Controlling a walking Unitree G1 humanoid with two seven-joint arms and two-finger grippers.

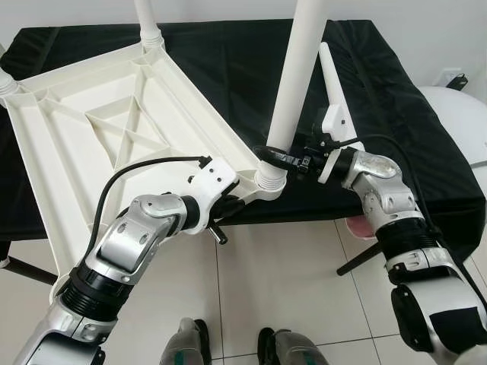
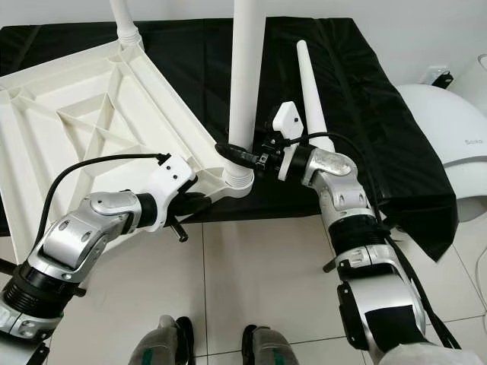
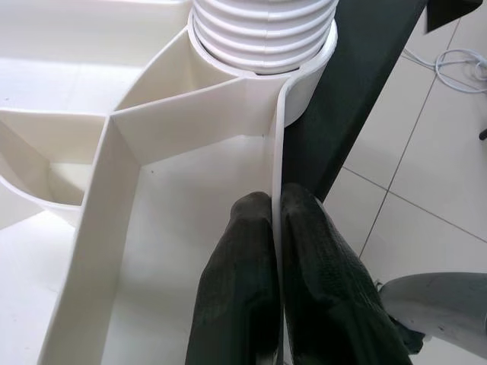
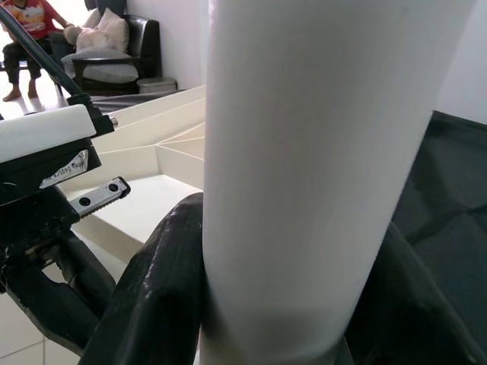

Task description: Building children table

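Note:
A white children's table top lies upside down on a black-covered table. An upright white leg stands in the socket of the top's near corner. My right gripper is shut on this leg just above the socket; its black fingers wrap the leg. My left gripper is shut on the top's rim beside that socket, with its fingers pinching the thin rim wall. Two more legs stand in other corners. A loose leg lies on the cloth.
The table top's near-left corner overhangs the tiled floor. A white rounded appliance stands at the right. My feet are on the tiles below. A person sits on a sofa in the background. A cable lies on the floor.

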